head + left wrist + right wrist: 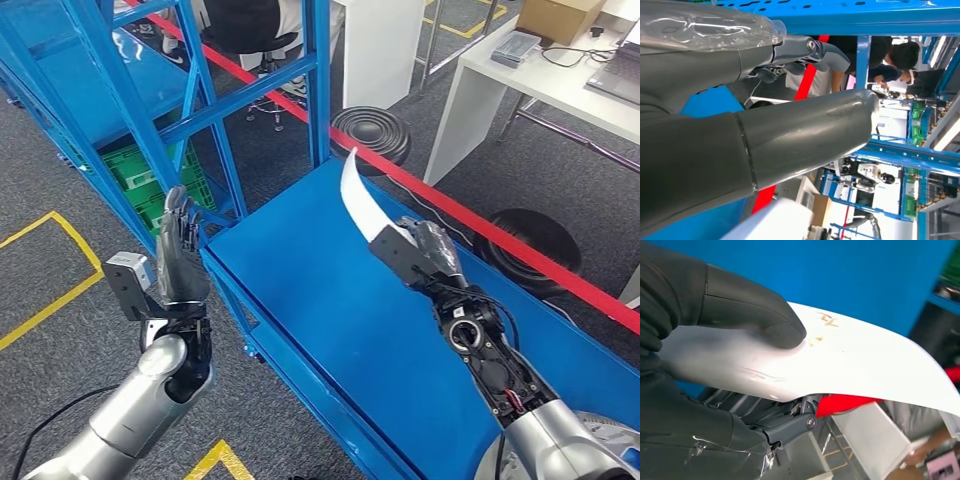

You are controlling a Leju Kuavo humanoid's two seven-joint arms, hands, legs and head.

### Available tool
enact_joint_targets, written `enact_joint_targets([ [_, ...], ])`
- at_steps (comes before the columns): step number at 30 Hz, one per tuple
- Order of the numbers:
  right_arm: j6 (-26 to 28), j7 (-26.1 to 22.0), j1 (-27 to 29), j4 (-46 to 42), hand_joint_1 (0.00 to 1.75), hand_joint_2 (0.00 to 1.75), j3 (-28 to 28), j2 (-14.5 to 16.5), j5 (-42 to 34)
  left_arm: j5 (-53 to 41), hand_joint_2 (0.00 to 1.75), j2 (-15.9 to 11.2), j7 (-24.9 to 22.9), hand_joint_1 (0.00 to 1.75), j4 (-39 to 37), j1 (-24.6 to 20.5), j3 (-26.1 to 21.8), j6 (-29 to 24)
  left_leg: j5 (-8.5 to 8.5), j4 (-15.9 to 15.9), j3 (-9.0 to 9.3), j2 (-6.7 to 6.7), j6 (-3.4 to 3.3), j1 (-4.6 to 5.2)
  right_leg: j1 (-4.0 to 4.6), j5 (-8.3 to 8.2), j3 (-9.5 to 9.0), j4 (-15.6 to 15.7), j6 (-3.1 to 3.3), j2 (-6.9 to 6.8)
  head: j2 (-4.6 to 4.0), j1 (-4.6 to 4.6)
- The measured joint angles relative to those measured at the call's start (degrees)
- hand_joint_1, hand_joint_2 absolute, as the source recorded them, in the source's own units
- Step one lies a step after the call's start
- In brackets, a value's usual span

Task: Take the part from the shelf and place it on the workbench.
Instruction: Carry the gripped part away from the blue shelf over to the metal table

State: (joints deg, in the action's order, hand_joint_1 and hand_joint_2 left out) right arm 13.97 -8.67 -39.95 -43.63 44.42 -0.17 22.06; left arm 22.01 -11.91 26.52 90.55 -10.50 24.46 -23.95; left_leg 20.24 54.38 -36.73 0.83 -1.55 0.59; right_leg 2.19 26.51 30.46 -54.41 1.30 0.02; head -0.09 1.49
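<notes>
The right hand [429, 250] gripped the white curved part [361, 198], held just above the blue workbench [317, 300] — already off the shelf [151, 100], judging by this. Setting it down remained. The left hand [180, 250] stood empty, fingers apart, at the bench's near-left.

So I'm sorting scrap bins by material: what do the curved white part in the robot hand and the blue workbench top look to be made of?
The curved white part looks like painted or glossy plastic, possibly thin painted metal: smooth sheen, thin edge, small scuffs. The workbench top looks like blue painted sheet metal, with a flat even coat and folded edges. The right robot hand holds the part.
</notes>
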Motion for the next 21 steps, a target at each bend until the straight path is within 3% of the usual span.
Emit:
enact_joint_targets([
  [6, 0.62, 0.11, 1.28, -2.67, 1.75, 1.75, -1.04, -0.51, -1.53, -0.07, 0.0, -0.02, -0.04, 0.0, 0.0, 0.03, -0.02, -0.41, 0.01, 0.0, 0.0, 0.0, 0.01, 0.0, 0.0, 0.0, 0.0, 0.0, 0.0, 0.0, 0.0, 0.01],
  [13, 3.32, 0.34, 6.45, -13.66, 1.75, 1.75, -4.69, -2.09, -8.2, -0.64, 0.0, -0.17, -0.55, 0.0, 0.05, 0.53, -0.99, -0.98, 0.03, 0.0, 0.0, 0.0, 0.03, 0.0, 0.0, 0.03, 0.01, 0.0, 0.02, 0.0, 0.0, 0.02],
  [21, 4.93, 0.07, 10.46, -21.66, 1.75, 1.75, -6.71, -3.22, -10.15, -1.0, 0.0, -0.18, -0.73, 0.0, 0.46, 0.95, -1.08, -1.85, 0.08, 0.0, 0.0, 0.0, 0.09, 0.0, 0.0, 0.07, 0.01, 0.0, 0.05, 0.0, 0.0, 0.01],
])
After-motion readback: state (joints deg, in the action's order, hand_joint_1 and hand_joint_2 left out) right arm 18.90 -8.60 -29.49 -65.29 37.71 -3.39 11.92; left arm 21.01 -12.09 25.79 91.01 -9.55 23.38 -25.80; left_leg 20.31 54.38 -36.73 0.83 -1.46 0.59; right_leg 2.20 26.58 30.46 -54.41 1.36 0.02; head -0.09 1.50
